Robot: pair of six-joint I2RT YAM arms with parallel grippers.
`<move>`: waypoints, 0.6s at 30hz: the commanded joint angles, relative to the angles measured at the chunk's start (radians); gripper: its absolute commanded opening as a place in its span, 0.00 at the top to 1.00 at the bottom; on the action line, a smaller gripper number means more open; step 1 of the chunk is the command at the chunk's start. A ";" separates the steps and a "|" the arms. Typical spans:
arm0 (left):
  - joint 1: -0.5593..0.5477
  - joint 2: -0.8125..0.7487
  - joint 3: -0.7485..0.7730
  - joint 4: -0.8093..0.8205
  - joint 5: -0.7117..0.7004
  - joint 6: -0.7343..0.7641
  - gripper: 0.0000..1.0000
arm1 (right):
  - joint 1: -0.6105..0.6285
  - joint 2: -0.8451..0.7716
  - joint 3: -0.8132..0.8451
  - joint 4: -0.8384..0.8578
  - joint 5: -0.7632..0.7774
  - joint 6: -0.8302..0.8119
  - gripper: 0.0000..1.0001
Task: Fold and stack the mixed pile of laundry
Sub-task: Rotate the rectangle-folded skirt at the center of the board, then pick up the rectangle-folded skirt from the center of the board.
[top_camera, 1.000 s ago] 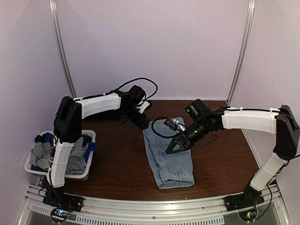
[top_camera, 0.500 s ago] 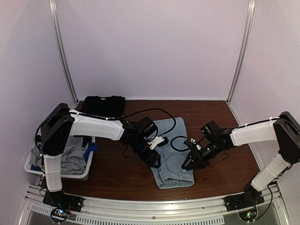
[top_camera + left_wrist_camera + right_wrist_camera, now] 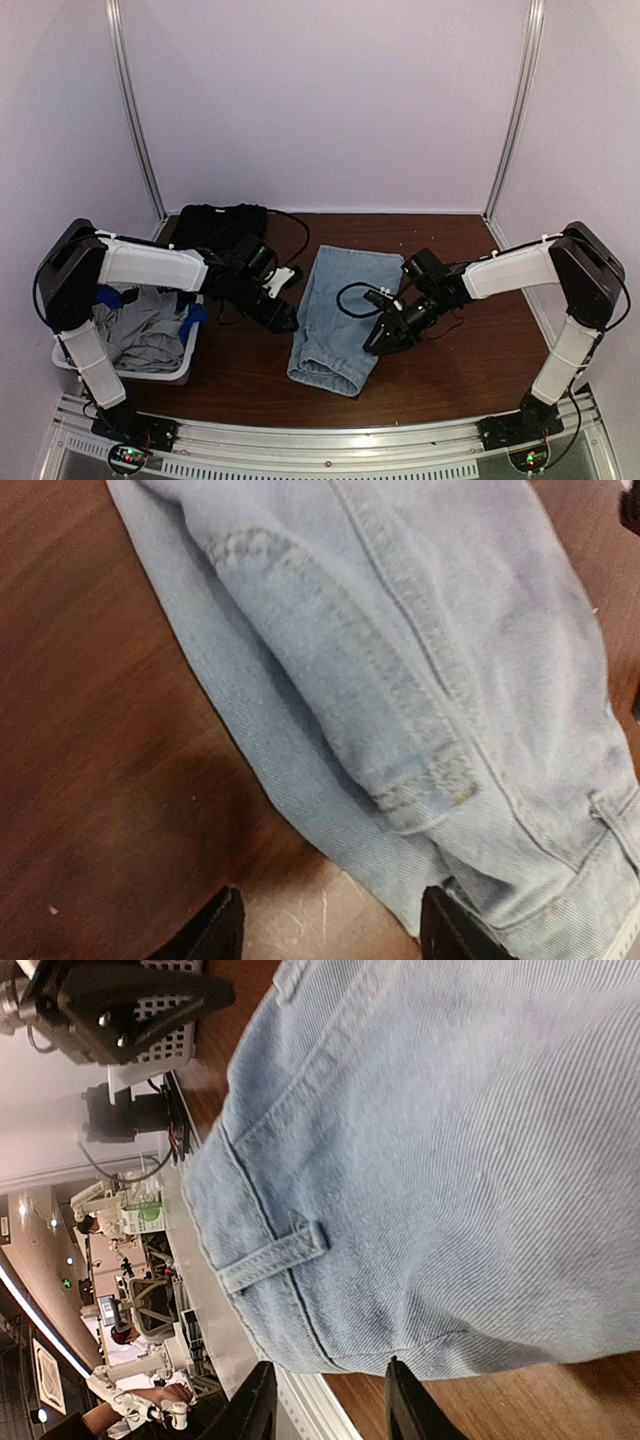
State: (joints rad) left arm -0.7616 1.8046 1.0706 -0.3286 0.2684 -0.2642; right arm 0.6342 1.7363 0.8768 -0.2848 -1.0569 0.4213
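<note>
The left end effector [image 3: 283, 320] sits low on the counter [image 3: 470, 260] at the left edge of the light-blue denim piece [image 3: 338, 315]. Its fingers [image 3: 218, 932] stand well apart. Its own wrist camera shows bare wood and only a corner of the cloth between them, with nothing pinched.

The right end effector [image 3: 384, 338] is down at the denim's opposite, right edge. Its fingers [image 3: 254, 1408] are also parted, with a narrower gap, and the cloth's folded edge lies just ahead of the tips. I cannot tell whether they touch it.

The denim lies flat mid-counter, slanting from far right to near left. Only the overhead view takes in the rest of the laundry. A black shirt [image 3: 220, 222] lies at the far left corner, and a grey garment [image 3: 145, 335] and bright-blue pieces [image 3: 193, 314] are heaped in the white basket [image 3: 68, 365] at the near left. The wrist views give the detail that the overhead view cannot: a stitched seam [image 3: 400, 670] on the left, a belt loop [image 3: 272, 1257] on the right.
</note>
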 commanded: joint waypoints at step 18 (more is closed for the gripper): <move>-0.139 -0.009 -0.002 -0.059 0.051 -0.293 0.46 | -0.072 -0.147 0.044 -0.081 0.173 -0.018 0.60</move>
State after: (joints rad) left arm -0.9073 1.7321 1.0573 -0.3214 0.3290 -0.5041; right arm 0.5751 1.5951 0.9241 -0.3511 -0.9173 0.4217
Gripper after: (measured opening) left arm 0.605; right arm 0.401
